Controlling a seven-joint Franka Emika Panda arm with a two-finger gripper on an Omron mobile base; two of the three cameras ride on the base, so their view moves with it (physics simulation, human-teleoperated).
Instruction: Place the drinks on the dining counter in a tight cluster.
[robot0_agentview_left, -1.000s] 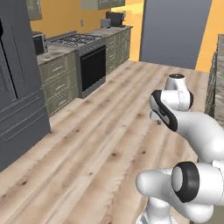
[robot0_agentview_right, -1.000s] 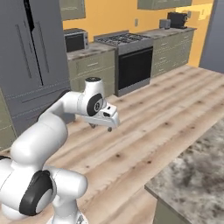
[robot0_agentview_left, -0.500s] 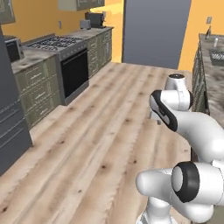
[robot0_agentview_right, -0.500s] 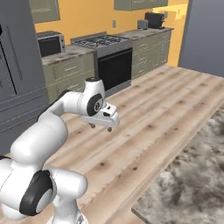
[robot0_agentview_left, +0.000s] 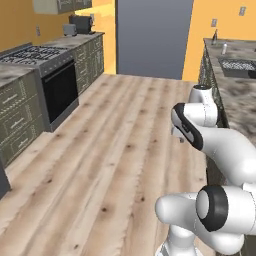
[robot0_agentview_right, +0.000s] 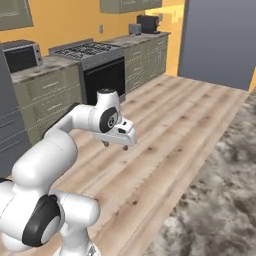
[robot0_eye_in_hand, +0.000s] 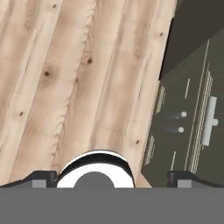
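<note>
Right under the gripper (robot0_agentview_right: 115, 145) it's just bare wooden floor (robot0_eye_in_hand: 87, 65). The jaws are spread as wide as they go and there's nothing between them, so no drink has been picked up.

Off to the gripper's right, close by, there's a dark cabinet front (robot0_eye_in_hand: 192, 113) with drawer handles. Above that runs a marbled stone top (robot0_agentview_right: 220, 200), which has a sink (robot0_agentview_left: 239, 65) set into it further ahead. Way across the floor on the gripper's other side is the stove (robot0_agentview_left: 35, 54) along the wall.

As for the bottles, honestly I can't pick any of them out. There's a small pale upright thing (robot0_agentview_left: 224, 48) on the stone top ahead of the gripper, past the sink, but it's too tiny to say whether it's a drink. I also can't tell whether this stone top is the dining counter. The drawers make me doubt it.

My read is that this is the go-and-find-them step, with no grasping or clustering started. The next move probably calls for getting the base somewhere the bottles are within reach and the hand camera can actually see them. After that, the open jaws need lining up around the first bottle's body, coming in level so they don't knock it over.
</note>
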